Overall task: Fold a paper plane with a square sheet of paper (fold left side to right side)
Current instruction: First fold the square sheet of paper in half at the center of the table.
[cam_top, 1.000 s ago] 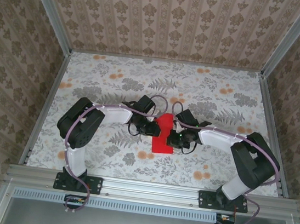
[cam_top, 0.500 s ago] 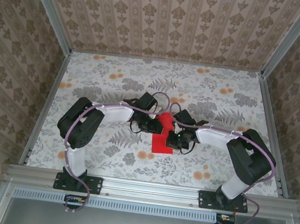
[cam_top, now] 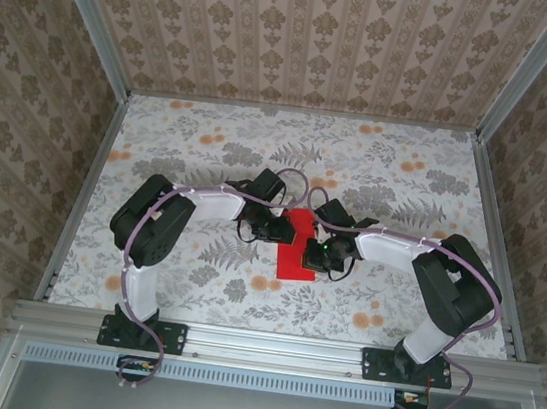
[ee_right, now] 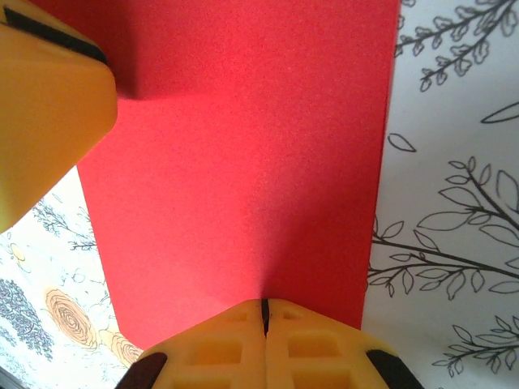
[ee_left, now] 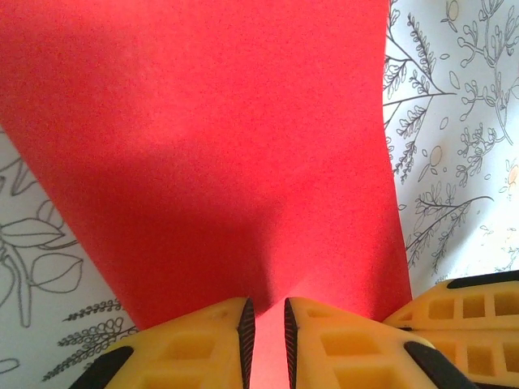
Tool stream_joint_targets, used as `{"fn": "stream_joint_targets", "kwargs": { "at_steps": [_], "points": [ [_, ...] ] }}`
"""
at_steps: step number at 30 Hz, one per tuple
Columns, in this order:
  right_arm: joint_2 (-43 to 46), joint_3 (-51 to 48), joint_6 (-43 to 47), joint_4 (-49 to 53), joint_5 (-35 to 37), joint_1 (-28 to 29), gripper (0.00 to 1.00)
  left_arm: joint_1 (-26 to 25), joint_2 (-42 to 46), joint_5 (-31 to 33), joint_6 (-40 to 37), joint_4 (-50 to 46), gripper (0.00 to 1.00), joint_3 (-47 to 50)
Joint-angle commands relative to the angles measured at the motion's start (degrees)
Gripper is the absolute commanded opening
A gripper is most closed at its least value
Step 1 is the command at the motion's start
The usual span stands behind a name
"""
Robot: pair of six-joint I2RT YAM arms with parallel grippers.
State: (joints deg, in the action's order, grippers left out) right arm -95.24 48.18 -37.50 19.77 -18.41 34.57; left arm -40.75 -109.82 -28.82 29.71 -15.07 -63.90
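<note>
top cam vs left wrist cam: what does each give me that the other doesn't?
Top camera adds: the aluminium frame, the wallpapered walls, and the full outline of the red paper on the tablecloth, with the left claw and right claw meeting over it.
Left wrist adds: the left claw's pads up close, slightly apart at the paper, which seems to rise off the tablecloth toward them.
Both share: red paper, tablecloth, both claws.
</note>
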Motion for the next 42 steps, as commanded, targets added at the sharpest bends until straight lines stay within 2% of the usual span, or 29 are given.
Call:
{"fn": "stream_joint_targets", "kwargs": {
  "at_steps": [1, 17, 29, 42],
  "points": [
    [-2.48, -0.64, 1.27, 6.33, 5.73, 0.24, 0.06, 0.91, -2.04, 2.95, -1.84, -0.43, 0.21, -0.86],
    [-2.80, -1.16, 2.56, 6.77, 6.40, 0.15, 0.06, 4.74, -4.72, 5.70, -2.36, -0.90, 0.21, -4.64],
    [-2.81, -1.87, 2.58, 6.43, 6.29, 0.06, 0.06, 7.96, -10.08, 6.58, -3.08, -2.76, 0.21, -12.96],
    [-2.78, -2.30, 2.77, 6.42, 6.21, 0.11, 0.06, 9.64, -15.04, 4.75, -2.28, -3.37, 0.23, -21.21]
  ]
}}
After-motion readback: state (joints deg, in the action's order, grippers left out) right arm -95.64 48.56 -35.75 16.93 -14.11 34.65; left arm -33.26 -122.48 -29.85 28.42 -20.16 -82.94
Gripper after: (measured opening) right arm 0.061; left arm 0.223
